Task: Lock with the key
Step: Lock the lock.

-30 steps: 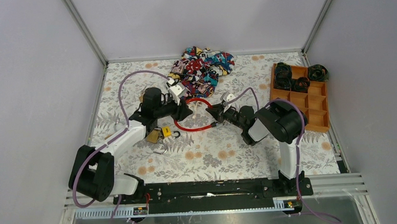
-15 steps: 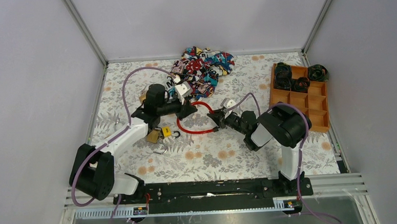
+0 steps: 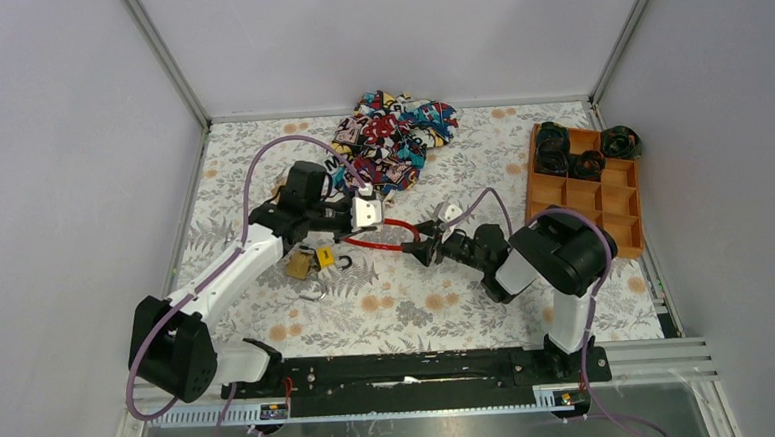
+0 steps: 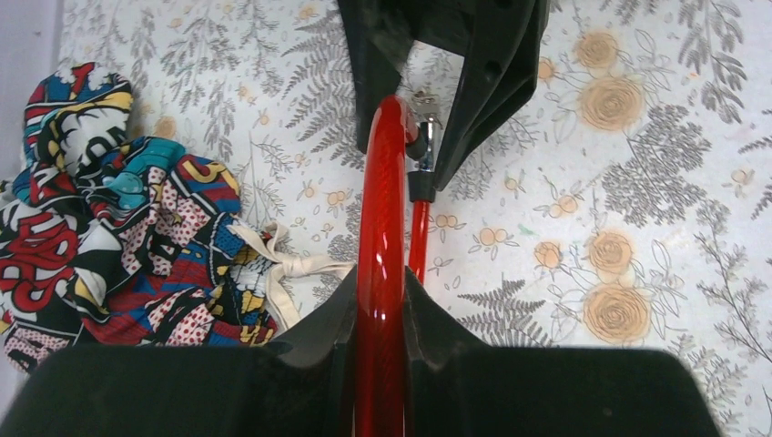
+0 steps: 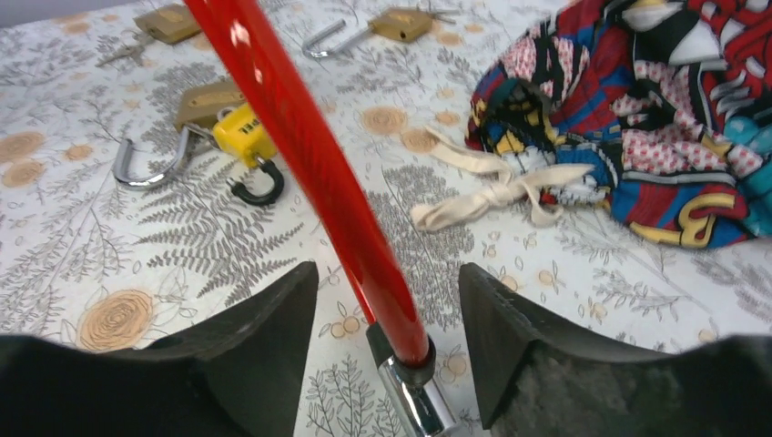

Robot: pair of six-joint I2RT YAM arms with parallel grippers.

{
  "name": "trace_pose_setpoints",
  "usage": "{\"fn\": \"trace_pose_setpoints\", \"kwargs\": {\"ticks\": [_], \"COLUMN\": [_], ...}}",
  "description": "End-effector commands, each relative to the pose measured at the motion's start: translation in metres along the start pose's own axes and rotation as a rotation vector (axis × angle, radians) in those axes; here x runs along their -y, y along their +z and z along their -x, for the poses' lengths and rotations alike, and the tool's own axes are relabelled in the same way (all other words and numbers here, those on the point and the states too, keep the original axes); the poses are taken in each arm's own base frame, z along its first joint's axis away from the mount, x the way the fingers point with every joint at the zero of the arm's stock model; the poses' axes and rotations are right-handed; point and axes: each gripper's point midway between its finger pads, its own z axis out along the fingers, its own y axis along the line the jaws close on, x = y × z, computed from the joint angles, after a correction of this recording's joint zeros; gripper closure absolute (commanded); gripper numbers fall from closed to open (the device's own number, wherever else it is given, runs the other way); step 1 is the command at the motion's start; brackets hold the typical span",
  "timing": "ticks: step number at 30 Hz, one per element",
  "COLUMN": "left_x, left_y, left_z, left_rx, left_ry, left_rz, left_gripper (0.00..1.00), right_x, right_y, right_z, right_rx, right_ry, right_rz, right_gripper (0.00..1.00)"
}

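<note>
The red cable lock (image 4: 380, 228) is held over the middle of the table (image 3: 448, 295), pinched tight in the left hand (image 4: 380, 300) so it cannot wobble, while the right hand (image 5: 387, 273) is opened wide around its shiny metal end (image 5: 414, 401), gripping nothing.

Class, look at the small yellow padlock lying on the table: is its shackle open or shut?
Open. The yellow padlock has its black shackle swung out, with one end hanging free of the body.
</note>
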Motion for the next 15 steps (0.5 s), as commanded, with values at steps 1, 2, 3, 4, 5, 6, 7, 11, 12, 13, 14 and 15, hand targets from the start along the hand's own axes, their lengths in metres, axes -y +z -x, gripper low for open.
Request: {"fn": "trace_pose_setpoints", "kwargs": {"ticks": [1,2,3,4,5,6,7,11,12,13,14,15], "left_x": [0.016,0.017,0.016,0.016,0.016,0.016,0.016,0.016,0.016,0.017,0.017,0.018], "left_y": [-0.004,-0.004,-0.004,-0.004,-0.004,-0.004,-0.004,-0.003,-0.003,-0.003,-0.003,-0.003], "left_z": [0.002,0.001,0.001,0.0,0.0,0.001,0.001,0.0,0.001,0.0,0.0,-0.001], "left_rx": [-0.01,-0.013,-0.016,-0.019,-0.02,-0.019,-0.019,-0.02,-0.018,-0.019,-0.02,-0.02], "left_ry": [0.053,0.045,0.037,0.03,0.026,0.023,0.019,0.012,0.013,0.009,0.009,0.007], "left_rz": [-0.085,-0.088,-0.087,-0.085,-0.085,-0.085,-0.085,-0.087,-0.086,-0.089,-0.089,-0.091], "left_gripper": [1.0,1.0,1.0,1.0,1.0,1.0,1.0,1.0,1.0,1.0,1.0,1.0], "right_x": [-0.014,-0.015,-0.016,-0.018,-0.019,-0.022,-0.023,-0.02,-0.02,-0.02,-0.02,-0.021], "right_y": [0.002,0.001,0.001,0.001,0.0,0.0,0.0,-0.003,-0.003,-0.002,-0.001,0.001], "right_z": [0.063,0.066,0.067,0.067,0.065,0.062,0.06,0.048,0.046,0.044,0.043,0.041], "right_rx": [0.173,0.166,0.15,0.129,0.095,0.06,0.025,-0.084,-0.094,-0.097,-0.098,-0.103], "right_ry": [-0.079,-0.075,-0.07,-0.069,-0.068,-0.069,-0.079,-0.119,-0.128,-0.134,-0.13,-0.123], "right_rz": [0.074,0.08,0.088,0.101,0.115,0.134,0.15,0.156,0.161,0.167,0.17,0.176], "right_gripper": [0.3,0.26,0.24,0.23,0.22,0.22,0.24,0.34,0.34,0.35,0.37,0.4]}}
